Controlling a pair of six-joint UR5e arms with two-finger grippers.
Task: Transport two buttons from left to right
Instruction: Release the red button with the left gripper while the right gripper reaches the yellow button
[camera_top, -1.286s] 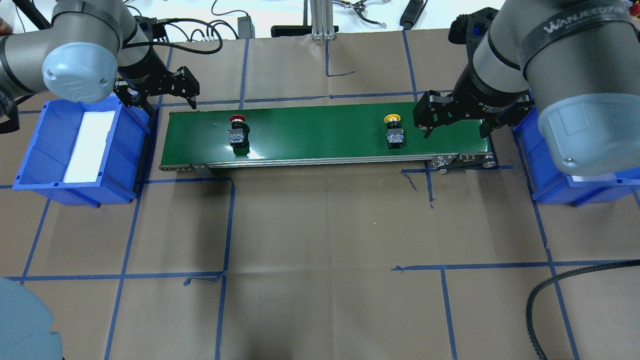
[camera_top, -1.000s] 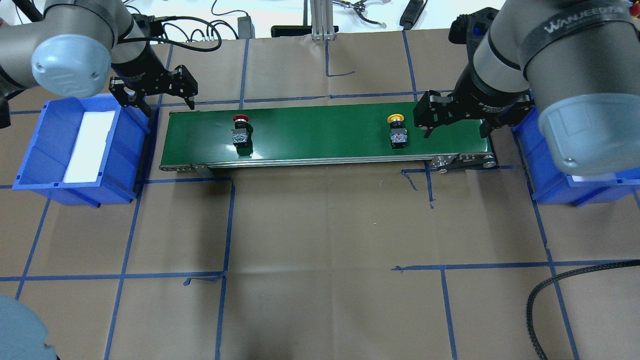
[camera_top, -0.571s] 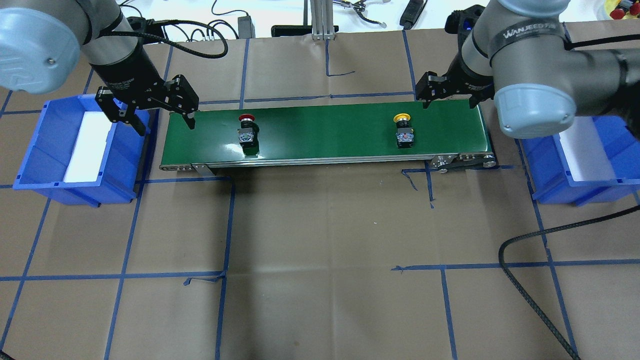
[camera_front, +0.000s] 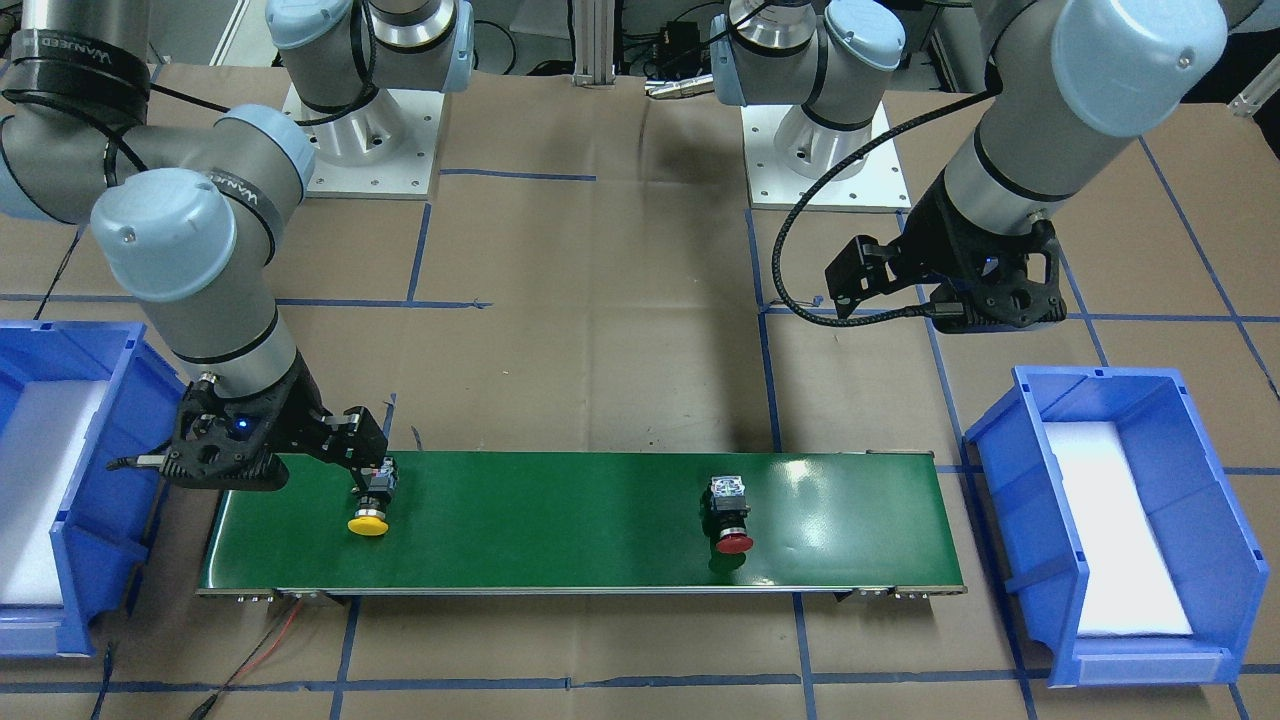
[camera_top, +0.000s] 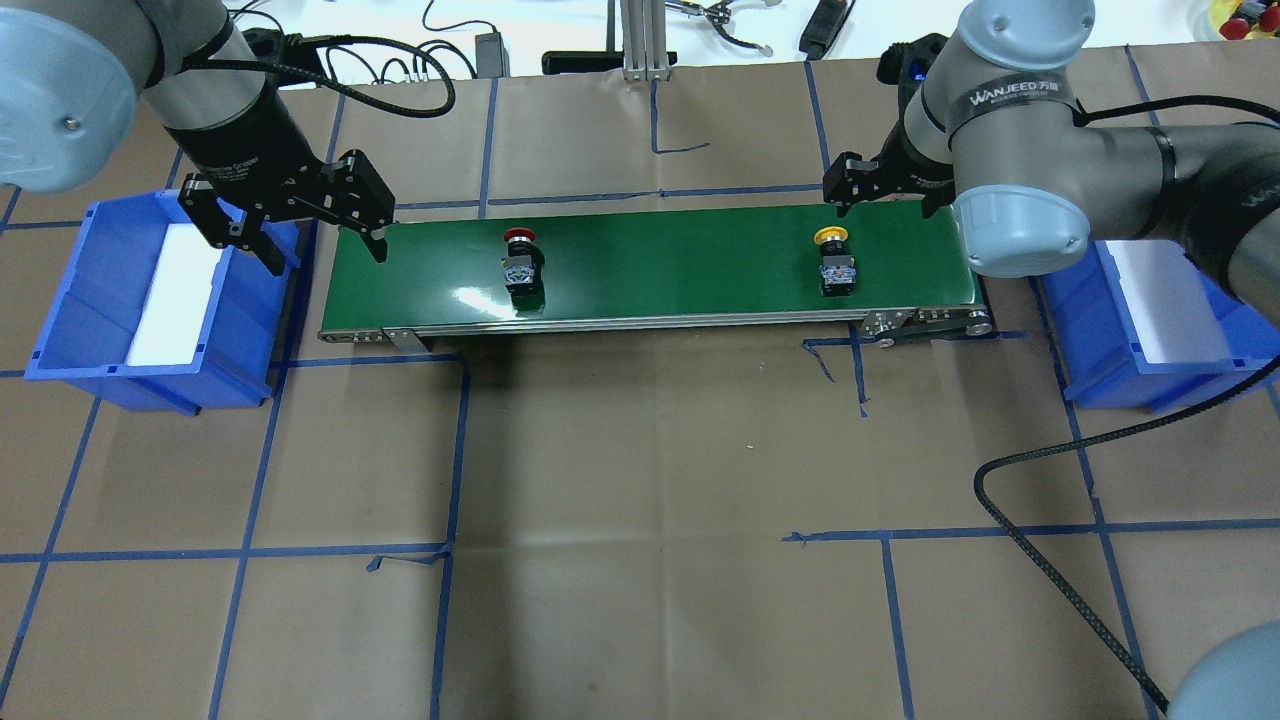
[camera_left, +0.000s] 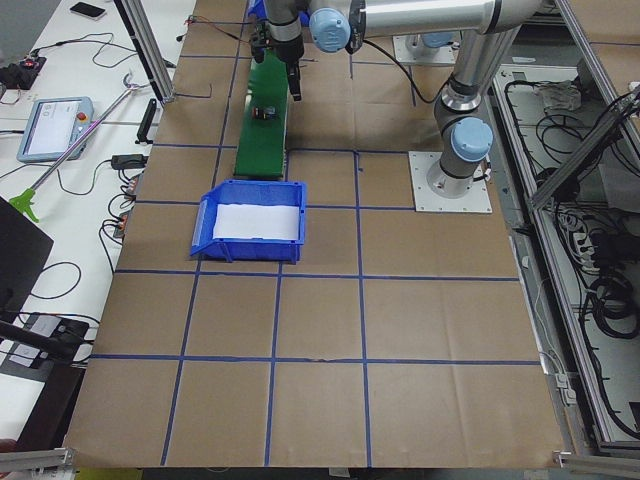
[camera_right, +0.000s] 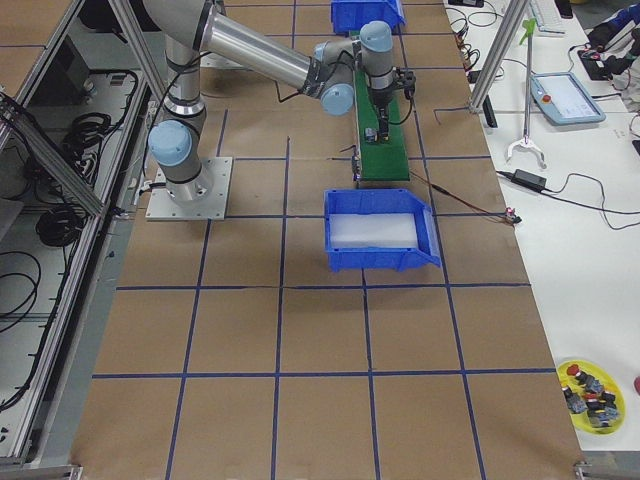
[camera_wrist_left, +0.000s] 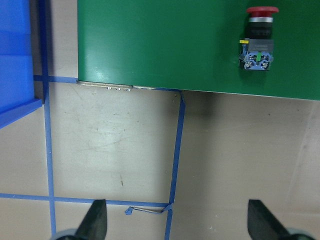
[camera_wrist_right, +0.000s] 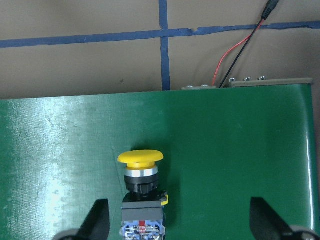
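Button (camera_wrist_right: 142, 196) with yellow cap on belt (camera_wrist_right: 240, 140) beneath right gripper's (camera_wrist_right: 180, 216) spread fingers (camera_wrist_right: 99, 219).

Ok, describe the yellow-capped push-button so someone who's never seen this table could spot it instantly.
Find the long green conveyor belt on the brown paper-covered table. Two small push-buttons lie on it; the yellow-capped push-button is nearer the robot's right. Its yellow mushroom cap sets it apart from the red-capped push-button.

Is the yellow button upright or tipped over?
Tipped: the yellow button lies on its side on the belt, cap pointing sideways.
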